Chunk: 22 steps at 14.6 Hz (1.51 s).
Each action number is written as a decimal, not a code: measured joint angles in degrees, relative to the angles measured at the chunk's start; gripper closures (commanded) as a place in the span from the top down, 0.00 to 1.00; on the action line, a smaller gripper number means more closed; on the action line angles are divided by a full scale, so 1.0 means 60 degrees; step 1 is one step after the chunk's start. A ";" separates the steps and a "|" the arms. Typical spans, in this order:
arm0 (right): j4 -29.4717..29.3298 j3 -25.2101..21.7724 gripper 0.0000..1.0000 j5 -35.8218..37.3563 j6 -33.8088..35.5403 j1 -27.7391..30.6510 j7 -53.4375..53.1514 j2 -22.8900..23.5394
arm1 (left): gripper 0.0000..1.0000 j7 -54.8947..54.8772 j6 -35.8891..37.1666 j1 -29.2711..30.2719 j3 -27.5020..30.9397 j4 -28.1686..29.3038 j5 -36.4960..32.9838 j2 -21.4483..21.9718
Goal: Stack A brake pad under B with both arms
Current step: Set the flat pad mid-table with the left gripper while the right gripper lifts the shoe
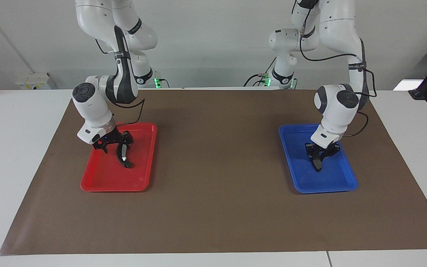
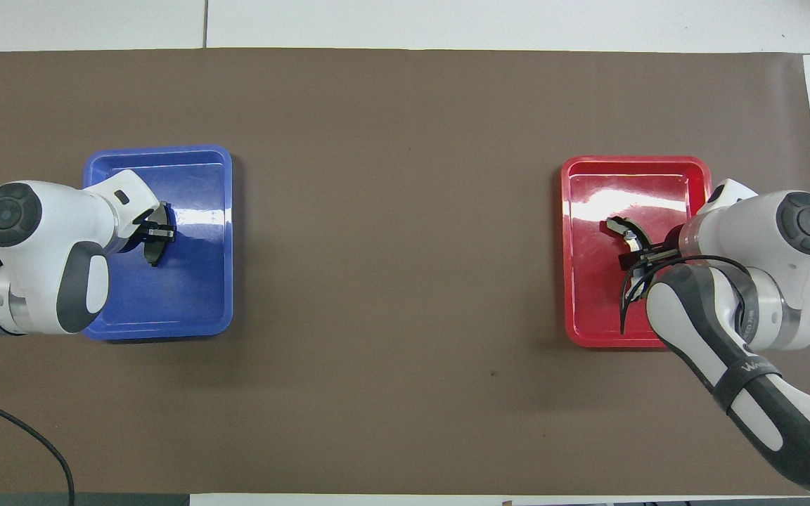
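The A brake pad [image 1: 317,164], short and all dark, lies in the blue tray [image 1: 347,185] toward the left arm's end of the table. My left gripper [image 1: 321,154] is down in that tray, right at the pad; in the overhead view the left gripper [image 2: 157,230] covers part of the A pad [image 2: 155,254]. B [image 1: 125,161], the longer crescent with a light metal edge, lies in the red tray [image 1: 98,185]. My right gripper [image 1: 114,146] is open and low over B's middle. In the overhead view the right gripper [image 2: 647,254] hides part of B [image 2: 621,228].
Both trays rest on a brown mat [image 1: 213,207] that covers most of the white table. The blue tray [image 2: 194,323] and red tray [image 2: 588,330] stand wide apart, with bare mat between them. A black cable loops from the right wrist over the red tray.
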<state>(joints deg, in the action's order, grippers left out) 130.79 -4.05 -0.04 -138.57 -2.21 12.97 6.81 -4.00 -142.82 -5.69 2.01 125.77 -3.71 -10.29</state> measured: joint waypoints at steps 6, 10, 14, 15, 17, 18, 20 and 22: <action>0.0109 0.0001 0.91 -0.0020 -0.0224 -0.0050 -0.0004 0.0194 | 0.04 0.0866 0.2513 -0.1421 -0.0033 -0.1684 0.0000 0.0464; 0.0117 0.0001 0.73 -0.0032 -0.0224 -0.0053 -0.0004 0.0195 | 0.04 0.2733 0.2025 -0.3011 -0.0074 -0.1790 0.0000 0.0319; 0.0116 0.0001 0.29 -0.0040 -0.0204 -0.0065 -0.0005 0.0195 | 0.06 0.4076 0.1015 -0.4223 -0.0086 -0.1805 0.0000 -0.0267; 0.0114 0.0001 0.13 -0.0042 -0.0196 -0.0066 -0.0005 0.0195 | 0.07 0.4427 0.0882 -0.4507 -0.0085 -0.1861 0.0000 -0.0490; 0.0084 0.0003 0.00 -0.0059 -0.0170 -0.0071 -0.0010 0.0192 | 0.14 0.4901 0.0763 -0.4966 -0.0086 -0.2144 0.0000 -0.1038; 0.0025 0.0004 0.00 -0.0064 -0.0081 -0.0071 -0.0018 0.0193 | 0.21 0.4950 0.0723 -0.5110 -0.0088 -0.2261 0.0000 -0.1260; -0.0332 0.0015 0.00 -0.0081 0.0444 -0.0072 -0.0028 0.0185 | 0.33 0.4979 0.0709 -0.5319 -0.0091 -0.2320 0.0000 -0.1493; -0.0902 0.0047 0.00 -0.0134 0.1044 -0.0073 -0.0046 0.0166 | 0.57 0.5010 0.0709 -0.5462 -0.0087 -0.2308 0.0000 -0.1588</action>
<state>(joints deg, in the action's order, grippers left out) 125.38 -3.77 -0.84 -132.30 -2.65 12.69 7.80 26.06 -138.57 -38.46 1.49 111.92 -3.71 -19.82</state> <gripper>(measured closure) 0.568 0.608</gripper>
